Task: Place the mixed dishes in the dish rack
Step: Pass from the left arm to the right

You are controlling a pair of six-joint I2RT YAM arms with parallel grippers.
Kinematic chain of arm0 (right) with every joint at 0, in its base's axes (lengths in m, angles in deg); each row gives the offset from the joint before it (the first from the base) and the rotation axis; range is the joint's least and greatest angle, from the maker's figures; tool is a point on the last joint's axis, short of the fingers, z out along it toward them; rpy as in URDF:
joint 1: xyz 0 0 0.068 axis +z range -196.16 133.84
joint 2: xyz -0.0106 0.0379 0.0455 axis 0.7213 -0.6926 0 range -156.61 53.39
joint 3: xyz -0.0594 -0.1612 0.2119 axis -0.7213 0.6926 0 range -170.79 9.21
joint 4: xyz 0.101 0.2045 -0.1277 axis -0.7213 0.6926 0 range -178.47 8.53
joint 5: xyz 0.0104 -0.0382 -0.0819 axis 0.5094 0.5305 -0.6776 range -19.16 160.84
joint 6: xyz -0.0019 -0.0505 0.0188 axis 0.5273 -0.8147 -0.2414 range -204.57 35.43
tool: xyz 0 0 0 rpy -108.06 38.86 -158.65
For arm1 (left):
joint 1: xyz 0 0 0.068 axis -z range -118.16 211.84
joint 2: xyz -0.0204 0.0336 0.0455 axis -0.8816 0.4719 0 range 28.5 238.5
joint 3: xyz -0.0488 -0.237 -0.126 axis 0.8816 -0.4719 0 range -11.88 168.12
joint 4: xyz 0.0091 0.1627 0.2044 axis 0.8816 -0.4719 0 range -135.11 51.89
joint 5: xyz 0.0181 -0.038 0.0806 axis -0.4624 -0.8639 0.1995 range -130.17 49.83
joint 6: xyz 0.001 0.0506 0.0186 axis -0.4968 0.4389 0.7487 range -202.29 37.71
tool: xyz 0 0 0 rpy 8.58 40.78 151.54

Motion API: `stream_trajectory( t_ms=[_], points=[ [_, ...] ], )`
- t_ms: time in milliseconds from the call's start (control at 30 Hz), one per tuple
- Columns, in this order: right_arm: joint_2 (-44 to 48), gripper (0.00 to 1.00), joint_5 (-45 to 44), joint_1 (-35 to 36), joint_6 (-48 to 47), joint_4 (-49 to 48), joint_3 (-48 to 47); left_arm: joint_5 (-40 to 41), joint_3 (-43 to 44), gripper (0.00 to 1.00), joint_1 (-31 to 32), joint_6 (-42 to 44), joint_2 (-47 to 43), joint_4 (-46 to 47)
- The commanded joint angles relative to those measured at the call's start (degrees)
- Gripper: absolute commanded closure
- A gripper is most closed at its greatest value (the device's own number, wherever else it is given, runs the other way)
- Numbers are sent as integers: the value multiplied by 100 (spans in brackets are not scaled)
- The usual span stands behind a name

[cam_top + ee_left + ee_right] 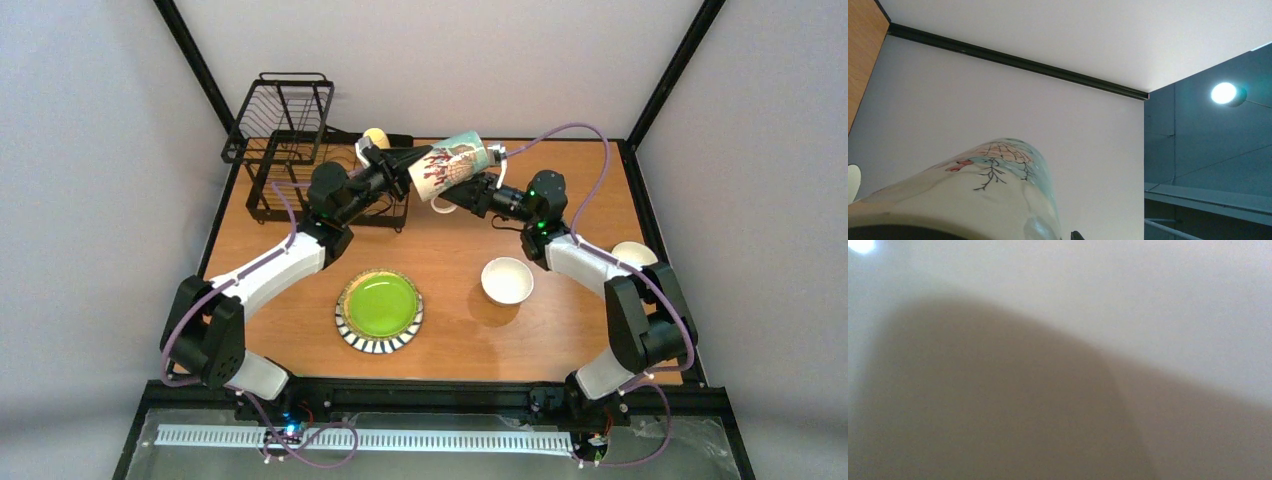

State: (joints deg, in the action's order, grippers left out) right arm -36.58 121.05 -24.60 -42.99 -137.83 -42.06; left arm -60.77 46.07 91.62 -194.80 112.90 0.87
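One tilted teal-banded cup (450,165), left fingers (398,160) narrow on its end, right fingers (456,194) against it (gap untellable).

Pale walls (90,150), black frame (195,60), wooden tabletop (450,330)

One black wire dish rack (285,140); one lime-green plate on a striped-rim plate (380,305); two cream-white bowls (507,280) (634,253); one teal-banded patterned cup (450,165); one cream mug (376,138).

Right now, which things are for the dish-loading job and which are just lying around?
For the job: cup, green plate, striped-rim plate, bowl, second bowl, cream mug, rack.
Just lying about: white ribbed strip, purple cables.
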Motion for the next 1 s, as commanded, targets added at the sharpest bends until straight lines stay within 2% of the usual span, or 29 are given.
stream_trajectory(
  t_ms=[0, 267, 500, 967],
  points=[
    [431, 98, 413, 353, -389, -307, -107, -154, -24, 81, 425, 62, 50, -190],
    [577, 98, 340, 340, -633, 22, -148, 166, -172, 72, 188, 614, -202, -780],
    [608, 98, 275, 324, -736, 126, -177, 140, -305, 65, -29, 903, -393, -1145],
    [526, 98, 53, 215, -1165, 700, -649, 627, -548, 62, -626, 1852, -1240, -2664]
  ],
)
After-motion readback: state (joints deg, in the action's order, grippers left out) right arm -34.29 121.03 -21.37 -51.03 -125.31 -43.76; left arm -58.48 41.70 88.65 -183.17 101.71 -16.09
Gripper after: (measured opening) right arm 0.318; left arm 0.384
